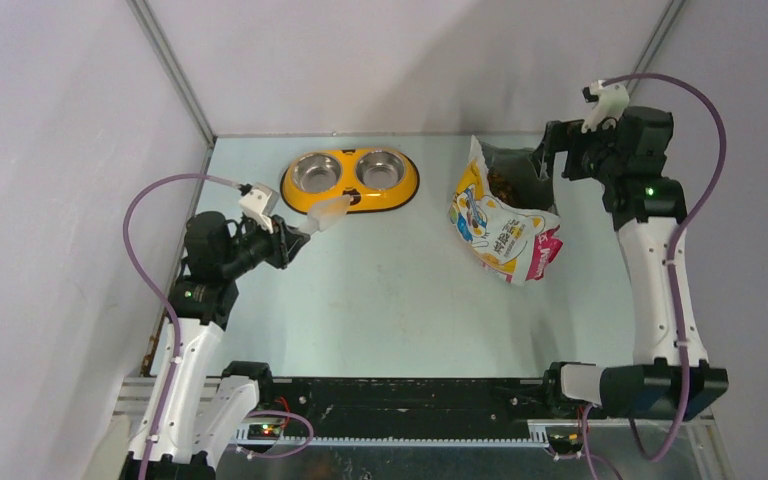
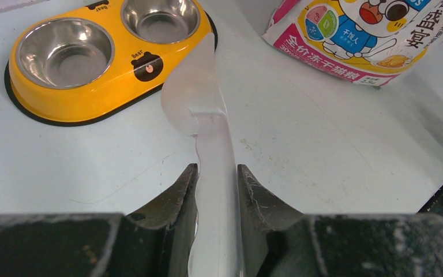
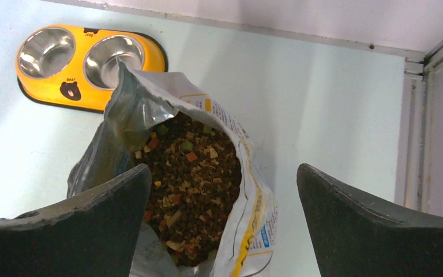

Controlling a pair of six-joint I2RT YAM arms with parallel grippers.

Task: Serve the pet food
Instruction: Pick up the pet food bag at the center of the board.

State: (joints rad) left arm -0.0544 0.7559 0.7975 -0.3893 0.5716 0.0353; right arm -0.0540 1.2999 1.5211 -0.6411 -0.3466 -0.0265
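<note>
Food: small brown, reddish and green kibble pieces (image 3: pixel 190 184) inside open glossy yellow-white-pink bag (image 1: pixel 505 235), on pale surface (image 1: pixel 390 310), rt of yellow oval twin-bowl feeder (image 1: pixel 350 182).
L gripper (image 2: pixel 216 170): fingers clamped on translucent plastic scoop (image 2: pixel 196 98) handle, scoop bowl held in the air toward feeder.
R gripper (image 3: pixel 224 173): fingers wide apart, over bag mouth.

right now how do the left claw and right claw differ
The left claw is shut on the handle of the translucent scoop; the right claw is wide open and holds nothing. The left claw points toward the yellow feeder; the right claw hangs over the open bag of pet food. Both are dark and scuffed.
</note>
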